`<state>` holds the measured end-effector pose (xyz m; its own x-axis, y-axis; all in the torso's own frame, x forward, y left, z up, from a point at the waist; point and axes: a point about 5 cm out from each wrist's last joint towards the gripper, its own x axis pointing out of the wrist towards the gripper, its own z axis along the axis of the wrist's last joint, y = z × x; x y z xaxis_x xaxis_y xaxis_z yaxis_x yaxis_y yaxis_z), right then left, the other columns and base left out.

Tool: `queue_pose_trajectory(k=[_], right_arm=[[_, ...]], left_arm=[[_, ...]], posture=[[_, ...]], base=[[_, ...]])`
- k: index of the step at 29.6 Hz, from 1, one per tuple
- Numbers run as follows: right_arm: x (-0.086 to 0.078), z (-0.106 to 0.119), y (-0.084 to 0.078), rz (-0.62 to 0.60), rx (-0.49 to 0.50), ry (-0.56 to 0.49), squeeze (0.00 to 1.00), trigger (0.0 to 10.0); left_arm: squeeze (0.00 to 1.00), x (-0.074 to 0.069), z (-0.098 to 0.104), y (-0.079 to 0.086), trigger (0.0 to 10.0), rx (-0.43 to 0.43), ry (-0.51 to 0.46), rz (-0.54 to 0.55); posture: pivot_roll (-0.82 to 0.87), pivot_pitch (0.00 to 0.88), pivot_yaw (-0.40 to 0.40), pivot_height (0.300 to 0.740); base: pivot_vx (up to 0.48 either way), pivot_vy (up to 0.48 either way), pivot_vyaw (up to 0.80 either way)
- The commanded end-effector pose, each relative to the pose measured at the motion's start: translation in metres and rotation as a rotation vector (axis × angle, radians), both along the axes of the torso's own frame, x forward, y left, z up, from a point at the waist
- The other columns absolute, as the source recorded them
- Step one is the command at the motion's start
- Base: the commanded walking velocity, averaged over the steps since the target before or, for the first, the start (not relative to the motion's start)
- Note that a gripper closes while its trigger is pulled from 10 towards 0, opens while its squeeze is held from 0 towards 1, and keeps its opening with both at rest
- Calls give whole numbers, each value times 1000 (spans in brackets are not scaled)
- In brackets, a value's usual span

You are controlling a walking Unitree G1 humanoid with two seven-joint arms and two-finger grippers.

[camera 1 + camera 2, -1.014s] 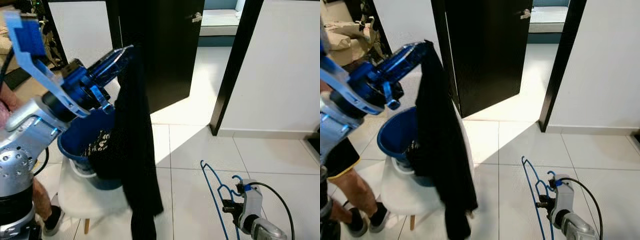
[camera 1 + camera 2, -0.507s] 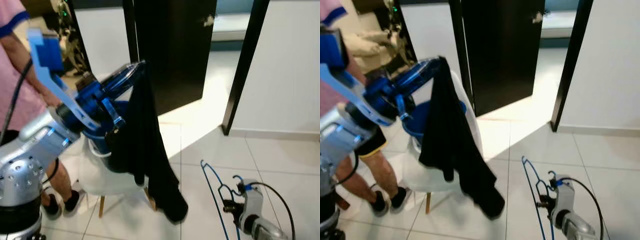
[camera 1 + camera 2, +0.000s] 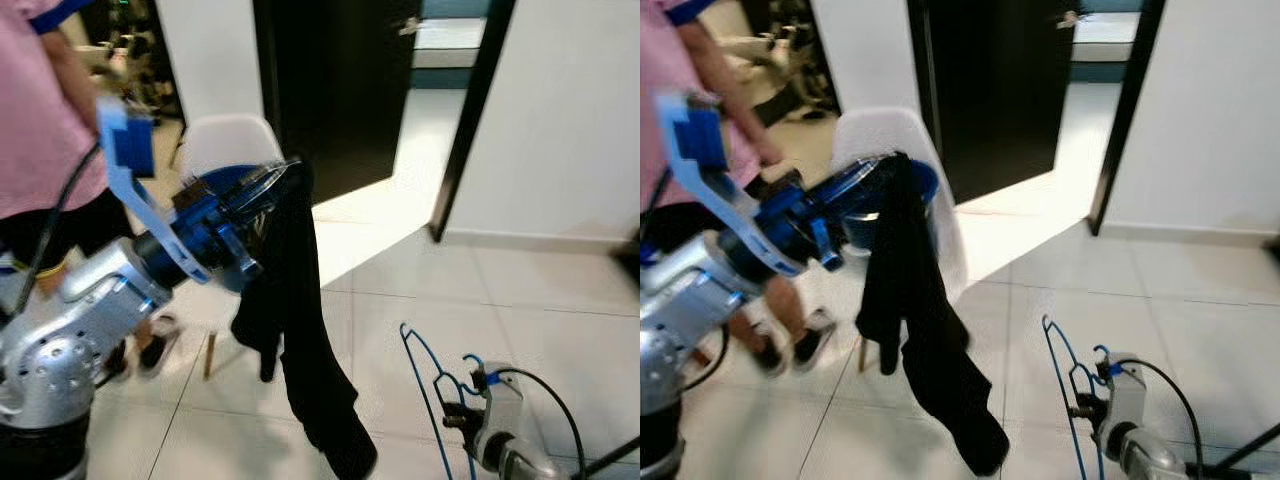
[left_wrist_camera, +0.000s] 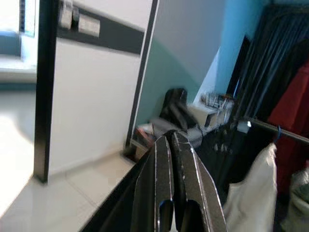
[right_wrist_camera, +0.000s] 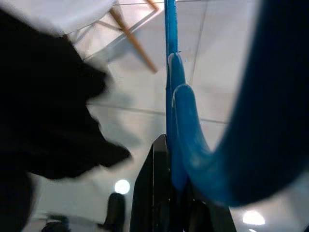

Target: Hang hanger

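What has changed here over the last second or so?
Mostly the robot's own view has swung, so the room slides past. The black garment that hung down against the white chair now hangs clear in front of it, its lower end swung out. Nothing was let go: the left gripper still carries the garment, and the right gripper still holds the blue hanger low over the tiled floor.

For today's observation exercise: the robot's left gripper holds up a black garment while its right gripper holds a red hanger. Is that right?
Not quite: the hanger is blue, not red, as the right eye view shows. The left gripper does hold up the black garment, and the right gripper holds the hanger.
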<state>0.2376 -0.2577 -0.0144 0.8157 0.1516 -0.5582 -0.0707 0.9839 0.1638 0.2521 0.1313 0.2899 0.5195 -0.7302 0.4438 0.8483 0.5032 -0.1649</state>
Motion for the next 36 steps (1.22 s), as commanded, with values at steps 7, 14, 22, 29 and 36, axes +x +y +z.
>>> queue_pose_trajectory(k=[7, 14, 22, 29, 36], right_arm=[[3, 8, -5, -21, 40, -69, 0, 10000], [16, 38, -7, 79, 57, -210, 0, 10000], [39, 101, -13, 306, -88, -348, 0, 10000], [38, 130, 1, 497, -121, -376, 0, 10000], [30, 163, -1, 648, -167, -339, 0, 10000]], left_arm=[[0, 38, -38, 17, 10000, 300, 114, 324], [0, 48, -63, 26, 10000, 571, 70, 396], [0, 34, -53, -11, 10000, 492, -78, 98], [0, 43, -58, -15, 10000, 460, -84, 140], [0, 51, -65, 0, 10000, 451, -44, 226]], posture=[[-59, 0, 18, 740], [-74, 0, 32, 740], [-93, 0, 49, 740], [-101, 0, 53, 740], [-103, 0, 48, 740]], base=[[-156, 0, 0], [0, 0, 0], [0, 0, 0], [0, 0, 0], [0, 0, 0]])
